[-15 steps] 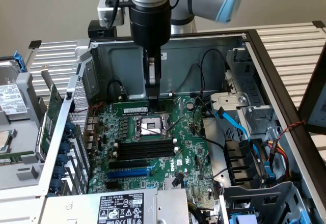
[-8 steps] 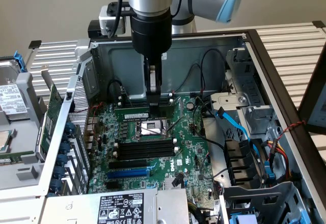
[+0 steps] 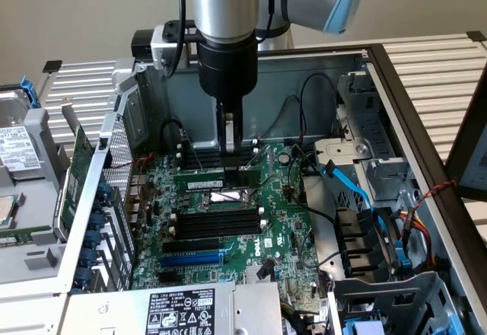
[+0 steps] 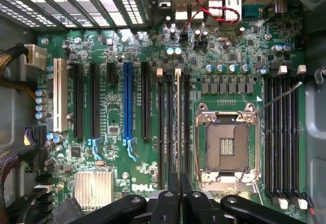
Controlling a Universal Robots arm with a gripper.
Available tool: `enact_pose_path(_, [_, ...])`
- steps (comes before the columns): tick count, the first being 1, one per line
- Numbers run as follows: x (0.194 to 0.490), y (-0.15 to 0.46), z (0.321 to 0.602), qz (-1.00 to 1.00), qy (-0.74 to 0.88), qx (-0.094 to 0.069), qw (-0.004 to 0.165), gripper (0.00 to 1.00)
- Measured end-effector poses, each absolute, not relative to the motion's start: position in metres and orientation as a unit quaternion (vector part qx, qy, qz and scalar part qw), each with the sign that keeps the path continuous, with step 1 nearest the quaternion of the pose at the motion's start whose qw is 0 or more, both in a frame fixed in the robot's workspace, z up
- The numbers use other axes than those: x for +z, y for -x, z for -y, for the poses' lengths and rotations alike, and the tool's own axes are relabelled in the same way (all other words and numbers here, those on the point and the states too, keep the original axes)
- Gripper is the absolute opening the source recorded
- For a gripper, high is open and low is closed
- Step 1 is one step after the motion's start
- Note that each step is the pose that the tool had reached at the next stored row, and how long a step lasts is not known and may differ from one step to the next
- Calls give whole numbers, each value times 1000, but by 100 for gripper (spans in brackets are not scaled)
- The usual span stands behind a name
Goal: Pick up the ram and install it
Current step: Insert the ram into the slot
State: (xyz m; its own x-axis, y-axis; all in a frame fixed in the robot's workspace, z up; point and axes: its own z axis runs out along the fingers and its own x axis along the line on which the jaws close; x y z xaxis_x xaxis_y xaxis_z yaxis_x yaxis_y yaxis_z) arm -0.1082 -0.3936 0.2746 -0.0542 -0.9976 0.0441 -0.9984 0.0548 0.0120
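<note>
Arm shell (image 3: 224, 4) is showing brushed satin metal, with a glossy pale-blue plastic cap (image 3: 346, 4). Gripper (image 4: 179, 178) is looking matt black and smooth; plastic or coated metal, can't tell. Case walls (image 3: 319, 65) are reading as dull grey sheet metal, and the perforated panel (image 3: 118, 160) is showing the same finish. Motherboard (image 4: 113, 107) is showing glossy green lacquered board. The ram (image 3: 219, 185) is carrying a white paper-like label on green board. CPU socket frame (image 4: 224, 117) is gleaming as bright polished metal. Heatsink (image 4: 94, 188) is showing bare finned silvery metal, satin. Memory slots (image 4: 282, 132) are looking like matt black plastic, and the blue slot (image 4: 127, 102) glossier plastic. Blue cable (image 3: 354, 190) is shining as smooth plastic.
</note>
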Motion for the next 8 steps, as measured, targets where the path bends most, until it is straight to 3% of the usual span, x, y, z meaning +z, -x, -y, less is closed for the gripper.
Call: enact_pose_path(8, [265, 108, 398, 726, -687, 10, 20, 13])
